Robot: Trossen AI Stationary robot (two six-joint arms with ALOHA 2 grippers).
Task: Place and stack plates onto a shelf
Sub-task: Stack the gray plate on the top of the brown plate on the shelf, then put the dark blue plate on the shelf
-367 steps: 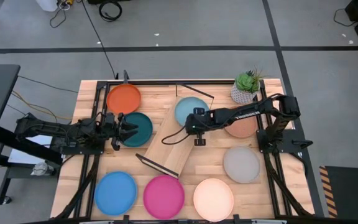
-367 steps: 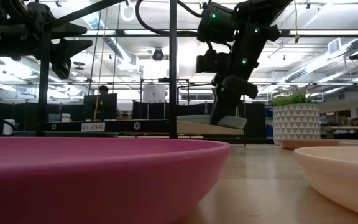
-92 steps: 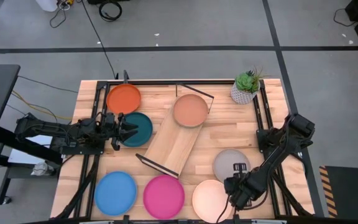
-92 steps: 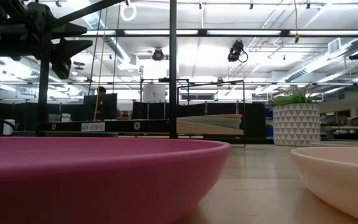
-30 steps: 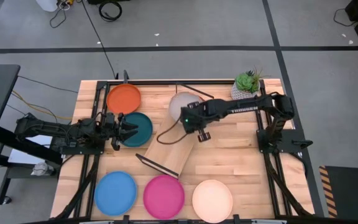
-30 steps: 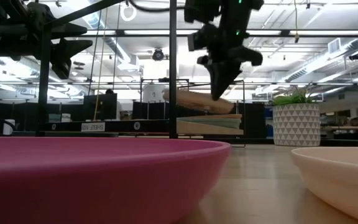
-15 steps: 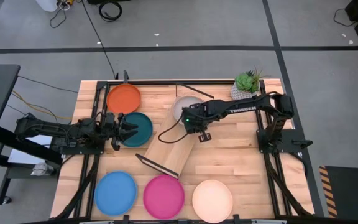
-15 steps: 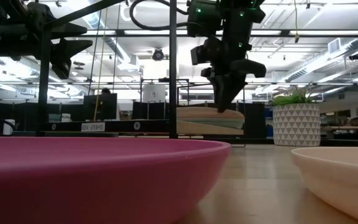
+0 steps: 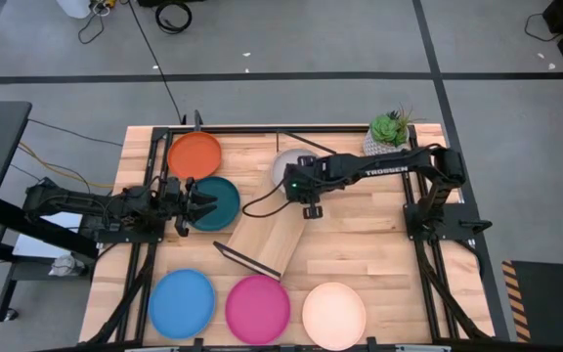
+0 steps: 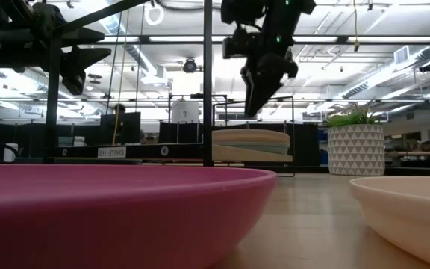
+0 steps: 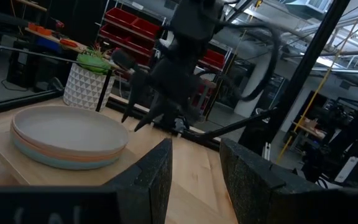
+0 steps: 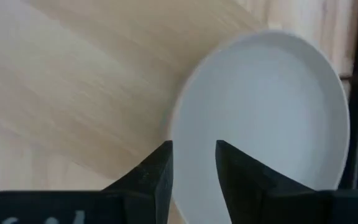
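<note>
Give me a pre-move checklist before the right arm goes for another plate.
1. Grey plate lying on the stack at the shelf's far end: ok.
2. Stack sitting level and even: ok in the low view.
3. Right gripper let go, fingers apart above the plate: ok.
4. Right gripper lifted off the stack: ok; the low view shows a gap below it.
5. Plates left on the table, cream, magenta, bright blue, unobstructed: ok.
6. Left gripper out of the way, open over the teal plate: ok.
</note>
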